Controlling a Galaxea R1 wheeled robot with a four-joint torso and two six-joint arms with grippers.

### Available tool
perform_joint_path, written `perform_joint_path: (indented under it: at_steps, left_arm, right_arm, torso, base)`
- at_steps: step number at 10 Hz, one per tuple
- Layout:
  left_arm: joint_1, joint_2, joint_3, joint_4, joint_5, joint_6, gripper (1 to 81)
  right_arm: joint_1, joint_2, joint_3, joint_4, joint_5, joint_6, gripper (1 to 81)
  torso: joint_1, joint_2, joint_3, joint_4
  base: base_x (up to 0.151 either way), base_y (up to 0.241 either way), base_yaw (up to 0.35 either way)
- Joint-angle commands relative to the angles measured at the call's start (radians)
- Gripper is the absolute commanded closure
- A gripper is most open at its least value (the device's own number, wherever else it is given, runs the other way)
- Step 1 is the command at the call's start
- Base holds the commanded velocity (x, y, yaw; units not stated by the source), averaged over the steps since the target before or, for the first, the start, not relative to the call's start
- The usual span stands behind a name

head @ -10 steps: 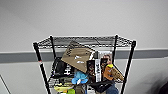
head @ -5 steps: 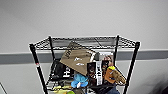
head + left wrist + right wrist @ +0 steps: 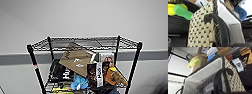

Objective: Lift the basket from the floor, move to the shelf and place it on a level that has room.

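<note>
Up front, head view: shelf (image 3: 83, 65) vs pale wall, top level (image 3: 87, 43) bare wire; lower tier crammed w/ brown cardboard box (image 3: 76, 62), blue soft toy (image 3: 79, 82), dark packets. Left wrist view: basket (image 3: 201, 28) close up, woven side, dark rim, black loop handle (image 3: 218, 23); green foam pc (image 3: 182, 11) beside. Right wrist view: basket (image 3: 205, 74) lined white inside, 2nd loop handle (image 3: 221, 74), just by rack clutter. Tool states: can't tell for either.
</note>
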Motion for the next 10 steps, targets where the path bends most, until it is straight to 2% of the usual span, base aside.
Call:
perform_joint_path:
  at_steps: [1, 6, 10]
  left_arm:
    - [-0.104, 0.004, 0.089, 0.038, 0.008, 0.015, 81.1]
    - [-0.104, -0.023, 0.133, 0.041, 0.008, 0.015, 81.1]
    - [-0.106, -0.074, 0.228, 0.067, -0.032, 0.013, 81.1]
  right_arm:
    - [0.102, 0.009, 0.065, 0.000, -0.027, 0.016, 81.1]
    - [0.107, -0.005, 0.099, -0.002, -0.027, 0.016, 81.1]
    - [0.122, -0.075, 0.226, -0.002, -0.027, 0.011, 81.1]
  torso:
    - [0.000, 0.000, 0.000, 0.000]
    - [-0.002, 0.000, 0.000, 0.000]
    - [-0.002, 0.000, 0.000, 0.000]
  base:
    - [0.000, 0.000, 0.000]
    - [0.000, 0.000, 0.000]
    - [0.000, 0.000, 0.000]
